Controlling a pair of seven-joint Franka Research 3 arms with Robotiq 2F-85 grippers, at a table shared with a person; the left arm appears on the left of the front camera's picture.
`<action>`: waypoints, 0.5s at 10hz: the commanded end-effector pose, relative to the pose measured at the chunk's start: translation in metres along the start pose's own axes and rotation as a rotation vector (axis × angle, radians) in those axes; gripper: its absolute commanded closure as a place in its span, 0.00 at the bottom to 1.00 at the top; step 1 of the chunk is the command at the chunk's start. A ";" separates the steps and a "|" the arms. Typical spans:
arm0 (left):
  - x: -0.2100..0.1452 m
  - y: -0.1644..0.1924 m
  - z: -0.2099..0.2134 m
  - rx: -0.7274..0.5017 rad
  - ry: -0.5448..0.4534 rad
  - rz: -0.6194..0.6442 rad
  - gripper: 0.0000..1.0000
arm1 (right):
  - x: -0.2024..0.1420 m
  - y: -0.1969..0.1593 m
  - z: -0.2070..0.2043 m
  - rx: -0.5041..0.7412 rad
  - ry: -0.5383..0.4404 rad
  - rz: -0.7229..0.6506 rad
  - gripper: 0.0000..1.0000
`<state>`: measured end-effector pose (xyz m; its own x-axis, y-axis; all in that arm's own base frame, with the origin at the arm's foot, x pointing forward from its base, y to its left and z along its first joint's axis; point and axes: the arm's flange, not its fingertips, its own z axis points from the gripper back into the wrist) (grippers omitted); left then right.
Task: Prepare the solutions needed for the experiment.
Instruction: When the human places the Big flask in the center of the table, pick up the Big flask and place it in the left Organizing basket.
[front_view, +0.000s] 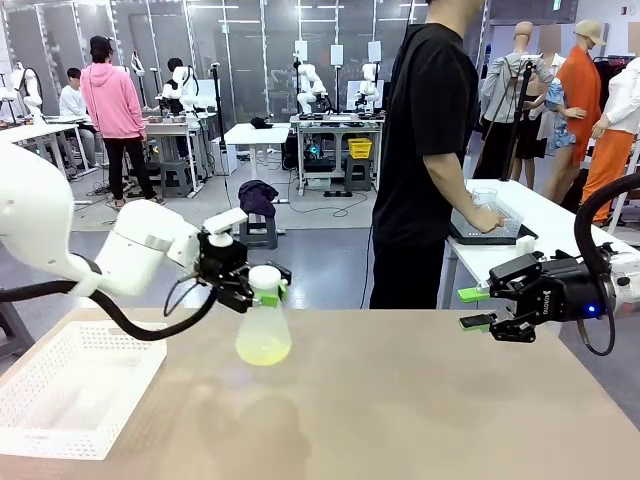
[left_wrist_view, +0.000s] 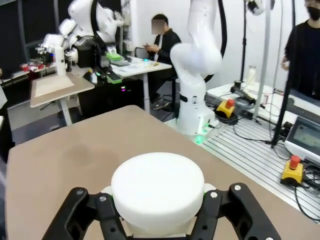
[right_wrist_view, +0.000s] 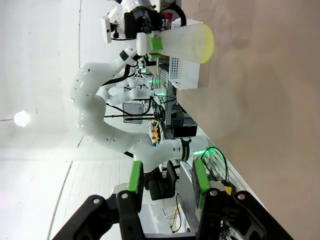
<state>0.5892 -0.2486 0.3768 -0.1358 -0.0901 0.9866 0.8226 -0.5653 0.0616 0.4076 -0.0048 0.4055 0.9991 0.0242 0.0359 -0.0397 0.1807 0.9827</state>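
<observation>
A frosted conical flask (front_view: 264, 325) with a white cap (left_wrist_view: 157, 187) hangs a little above the tan table (front_view: 430, 400), casting a shadow below it. A shallow layer of pale yellow solution (front_view: 263, 350) lies in its base. My left gripper (front_view: 258, 287) is shut on the flask's neck just under the cap, its black fingers (left_wrist_view: 75, 205) on both sides. My right gripper (front_view: 476, 308) is open at the table's right side, green pads (right_wrist_view: 135, 177) apart and holding nothing. In the right wrist view the flask (right_wrist_view: 182, 42) and its yellow solution (right_wrist_view: 206, 42) appear far off.
A white perforated basket (front_view: 70, 390) rests on the table's front left corner. A person in black (front_view: 425, 150) stands past the far edge, hands at a tray on another table. The table's middle and right are bare.
</observation>
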 end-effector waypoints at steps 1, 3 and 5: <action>0.023 -0.028 0.019 0.106 0.028 -0.008 0.90 | -0.001 0.000 0.000 0.001 0.001 0.013 0.50; 0.044 -0.062 0.061 0.200 0.037 -0.022 0.90 | -0.001 0.000 0.000 0.001 0.001 0.013 0.50; 0.061 -0.096 0.107 0.306 0.044 -0.030 0.90 | -0.001 0.000 0.000 0.001 0.001 0.013 0.50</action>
<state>0.5761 -0.1239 0.4404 -0.1642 -0.1383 0.9767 0.9283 -0.3565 0.1056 0.4076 -0.0049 0.4055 0.9991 0.0240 0.0358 -0.0396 0.1806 0.9828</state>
